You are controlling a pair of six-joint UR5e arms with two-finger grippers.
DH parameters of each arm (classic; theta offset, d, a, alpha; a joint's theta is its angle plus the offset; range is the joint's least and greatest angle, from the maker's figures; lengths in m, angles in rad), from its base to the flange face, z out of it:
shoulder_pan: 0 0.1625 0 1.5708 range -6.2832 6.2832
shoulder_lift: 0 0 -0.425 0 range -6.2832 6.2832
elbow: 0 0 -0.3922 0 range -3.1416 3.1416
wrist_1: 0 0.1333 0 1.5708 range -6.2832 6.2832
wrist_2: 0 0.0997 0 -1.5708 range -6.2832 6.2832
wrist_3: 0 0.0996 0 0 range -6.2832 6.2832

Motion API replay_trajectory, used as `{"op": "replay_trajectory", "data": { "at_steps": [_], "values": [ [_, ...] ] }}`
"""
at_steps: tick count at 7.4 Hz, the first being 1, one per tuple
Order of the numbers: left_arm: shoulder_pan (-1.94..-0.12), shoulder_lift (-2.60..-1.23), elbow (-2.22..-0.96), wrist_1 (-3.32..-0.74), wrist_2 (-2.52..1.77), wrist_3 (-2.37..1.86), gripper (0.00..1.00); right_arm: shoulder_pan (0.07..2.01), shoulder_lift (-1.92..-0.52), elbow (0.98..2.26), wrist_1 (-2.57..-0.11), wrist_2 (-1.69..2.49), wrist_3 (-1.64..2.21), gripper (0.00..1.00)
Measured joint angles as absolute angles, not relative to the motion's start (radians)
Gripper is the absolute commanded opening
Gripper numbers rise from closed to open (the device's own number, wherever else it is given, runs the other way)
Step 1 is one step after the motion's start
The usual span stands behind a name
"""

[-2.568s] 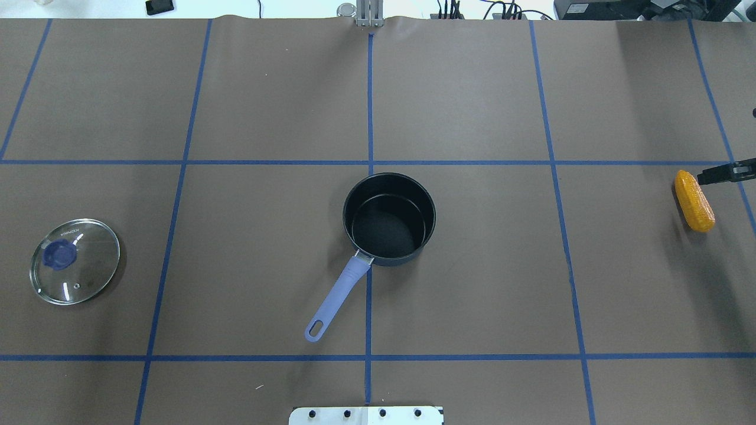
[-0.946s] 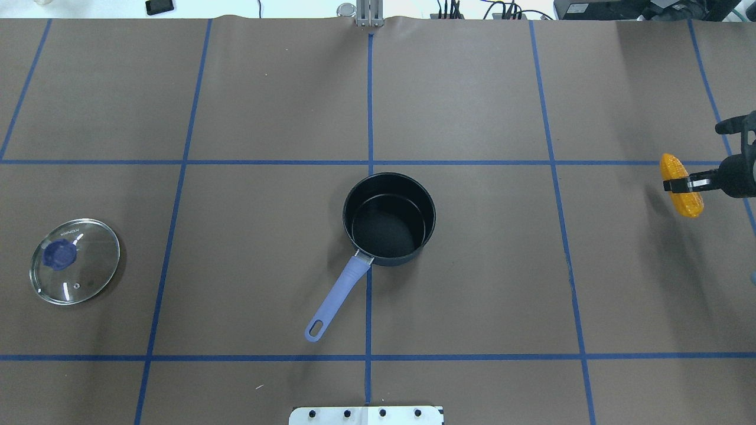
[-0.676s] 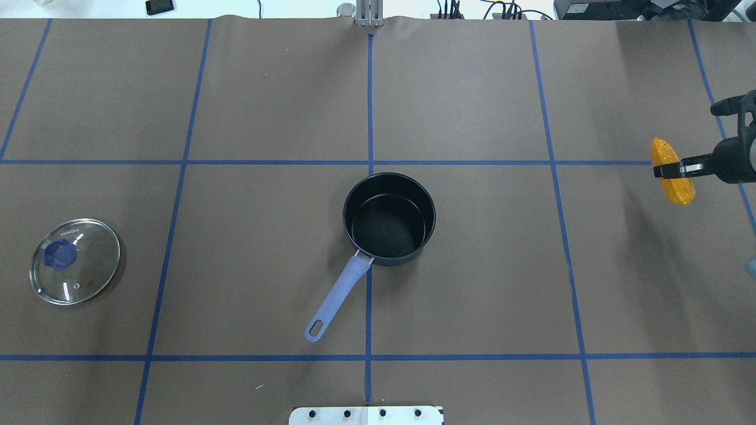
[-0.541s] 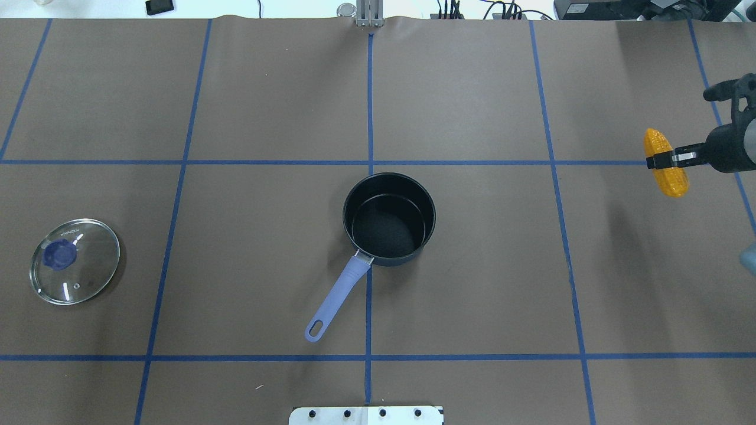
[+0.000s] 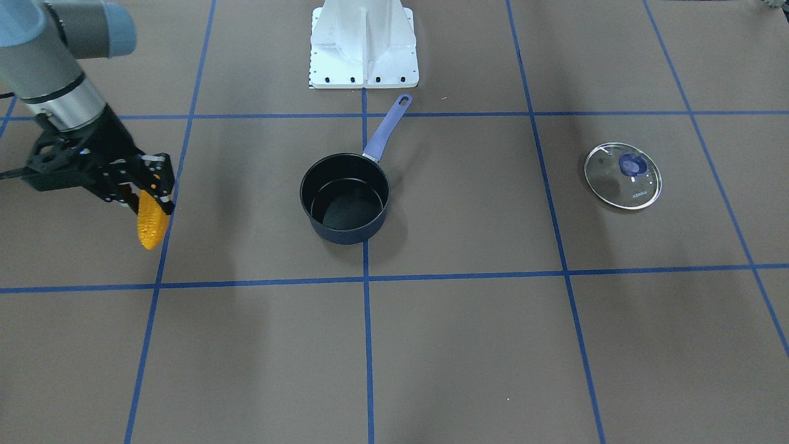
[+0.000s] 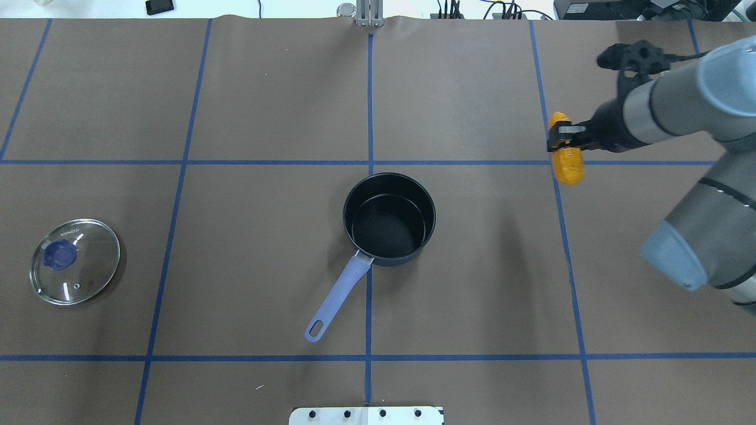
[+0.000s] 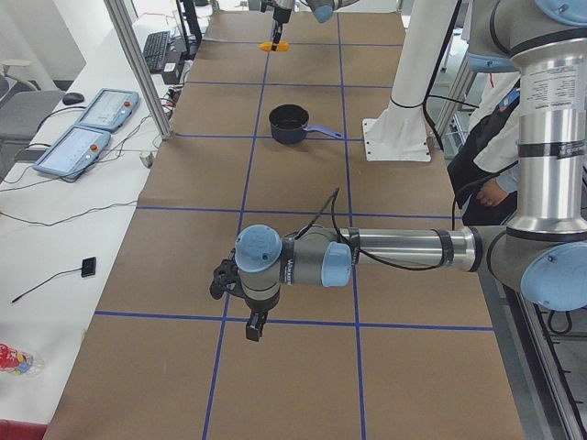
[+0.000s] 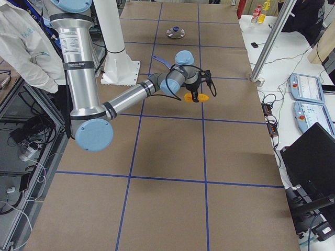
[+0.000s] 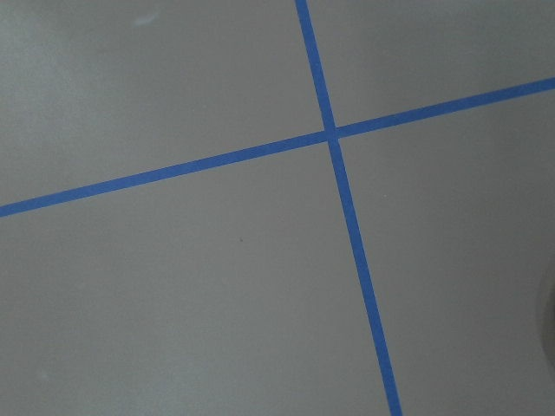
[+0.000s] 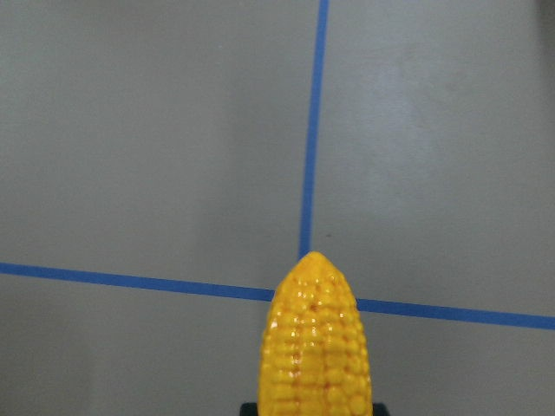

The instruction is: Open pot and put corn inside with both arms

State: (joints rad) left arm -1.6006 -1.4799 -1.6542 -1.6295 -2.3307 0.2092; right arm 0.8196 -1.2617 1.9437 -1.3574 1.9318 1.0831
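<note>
The orange-yellow corn (image 6: 567,166) hangs above the table to the right of the pot, held near its middle by my right gripper (image 6: 560,139), which is shut on it. The corn also shows in the front view (image 5: 151,223) and the right wrist view (image 10: 316,347). The dark pot (image 6: 390,258) with a lilac handle (image 6: 336,298) stands open and empty at the table's middle. Its glass lid (image 6: 75,261) lies flat at the far left. My left gripper (image 7: 252,325) shows only in the exterior left view, beyond the lid's end of the table; I cannot tell whether it is open.
The white robot base plate (image 6: 366,415) sits at the near edge behind the pot handle. Blue tape lines cross the brown table cover. An operator (image 8: 26,47) stands beside the base. Teach pendants (image 7: 87,124) lie on the side bench.
My right gripper has lifted the corn off the table at the far right and carried it left and up toward the pot. Pot and lid have not moved.
</note>
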Motion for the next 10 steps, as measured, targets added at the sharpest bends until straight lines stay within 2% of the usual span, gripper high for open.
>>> {"op": "replay_trajectory", "data": {
  "at_steps": [2,4,7,8,10],
  "values": [
    [-1.6,-1.48,-1.651,-1.63,-2.33,0.209,0.99,0.649,-1.05,1.923,-1.575,1.779,1.246,0.0],
    [-1.6,-1.48,-1.65,-1.63,-2.33,0.209,0.99,0.527,-0.911,1.815,-1.628,1.671,1.382,0.0],
    [-1.6,-1.478,-1.649,-1.629,-2.33,0.209,0.99,0.444,-0.846,1.701,-1.613,1.601,1.441,0.0],
    [-1.6,-1.474,-1.65,-1.631,-2.33,0.21,0.99,0.437,-0.845,1.674,-1.591,1.597,1.44,0.02],
    [-1.6,-1.472,-1.65,-1.632,-2.33,0.209,0.99,0.425,-0.85,1.621,-1.524,1.593,1.436,0.2]
  ]
}}
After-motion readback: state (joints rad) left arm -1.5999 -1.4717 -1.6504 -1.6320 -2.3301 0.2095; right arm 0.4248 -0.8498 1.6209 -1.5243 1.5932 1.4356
